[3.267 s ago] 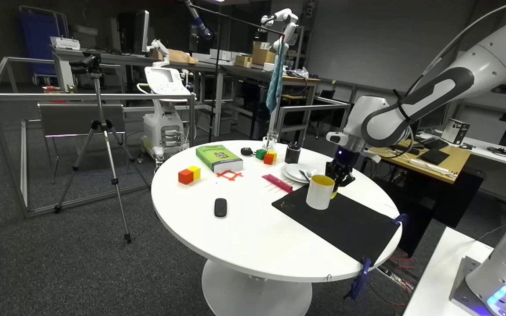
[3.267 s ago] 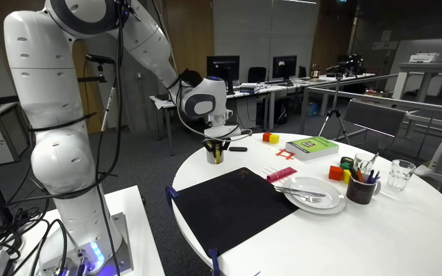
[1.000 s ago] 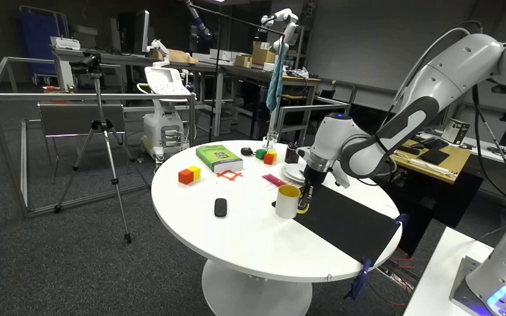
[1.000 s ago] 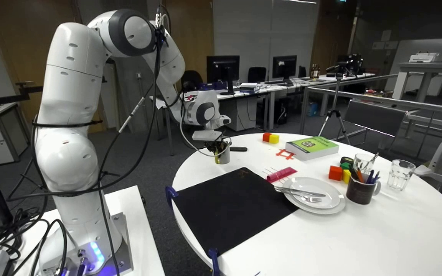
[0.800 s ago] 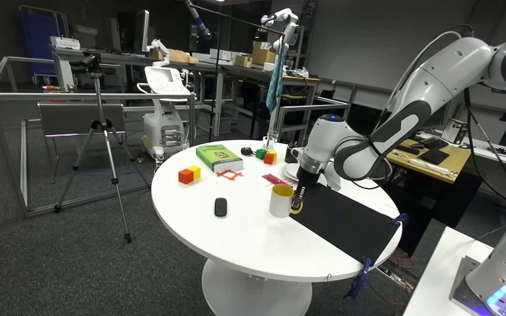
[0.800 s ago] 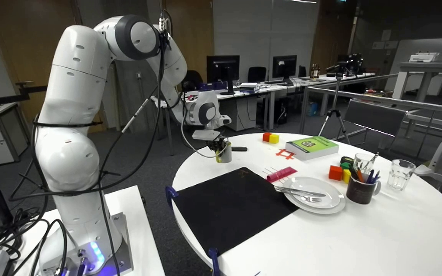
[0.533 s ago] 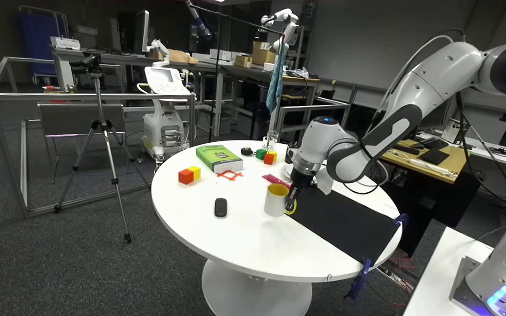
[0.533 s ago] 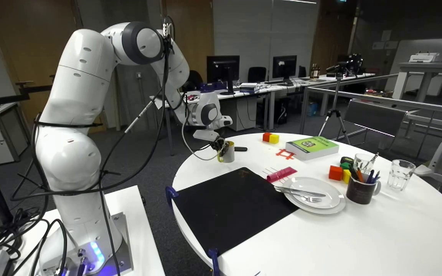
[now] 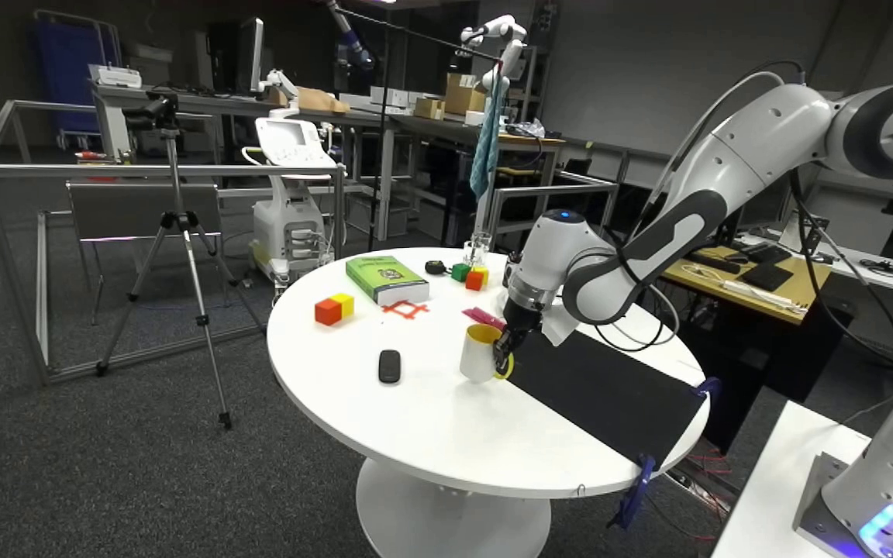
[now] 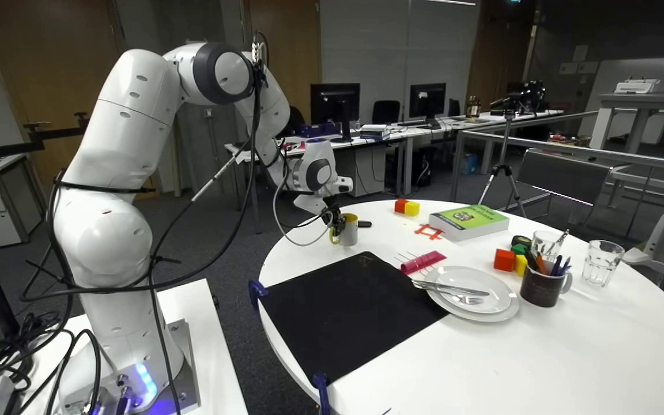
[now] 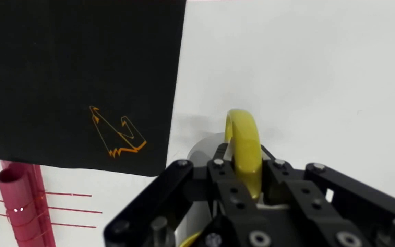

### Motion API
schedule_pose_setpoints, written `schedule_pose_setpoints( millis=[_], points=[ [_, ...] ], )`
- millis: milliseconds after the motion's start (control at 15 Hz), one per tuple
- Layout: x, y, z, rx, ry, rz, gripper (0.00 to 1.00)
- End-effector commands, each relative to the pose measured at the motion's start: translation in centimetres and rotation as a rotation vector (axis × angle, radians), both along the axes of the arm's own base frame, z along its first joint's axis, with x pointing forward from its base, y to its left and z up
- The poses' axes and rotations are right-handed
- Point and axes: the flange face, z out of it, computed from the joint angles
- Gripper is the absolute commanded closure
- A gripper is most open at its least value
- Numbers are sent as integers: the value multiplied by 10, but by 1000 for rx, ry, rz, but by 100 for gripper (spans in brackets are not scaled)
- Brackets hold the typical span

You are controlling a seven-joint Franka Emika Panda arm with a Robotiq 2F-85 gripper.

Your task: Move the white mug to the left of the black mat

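Off the left edge of the black rectangular mat [image 11: 74, 68], by the robot's own left, find the white cylindrical mug [image 10: 350, 232], yellow inside, over the white round table [image 9: 431, 418] rather than over the mat. Matches the goal side; judge as nearly done, with lowering and release left to do. Pinching the yellow curved handle [image 11: 243, 125] between the fingertips of the black two-finger gripper [image 11: 244, 151], one finger per side. Probably picked for slimness: easier to grip than the round body, and keeps the gripper clear of the rim. Held from one side only, so expect sag or twist; note a slight lean of the mug [image 9: 477, 358] in an exterior view, rim toward the gripper. Can't tell about base contact with the table. Better to level before release, or risk a rock on landing. See dark blue clamps [image 9: 636, 492] at the table edge, biting on the mat's robot-side corners; likely meant to stop sliding if brushed. Mind the black oblong object [image 9: 389, 366], near the mug but apart: best to set down short of it. Leave alone the magenta tubular piece [image 11: 21, 219] just beside the mat.
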Motion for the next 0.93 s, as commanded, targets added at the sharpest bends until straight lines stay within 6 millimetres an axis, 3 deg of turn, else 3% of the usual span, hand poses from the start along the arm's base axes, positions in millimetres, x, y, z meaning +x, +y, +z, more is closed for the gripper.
schedule_pose_setpoints(
  millis=[0,667,733,800,867],
  points=[
    [10,6,6,38,-2,-59,98],
    [14,14,-15,59,23,-90,98],
    [15,15,-16,57,15,-86,92],
    [15,17,-16,51,10,-83,66],
    [14,19,-14,51,10,-79,64]
  ],
)
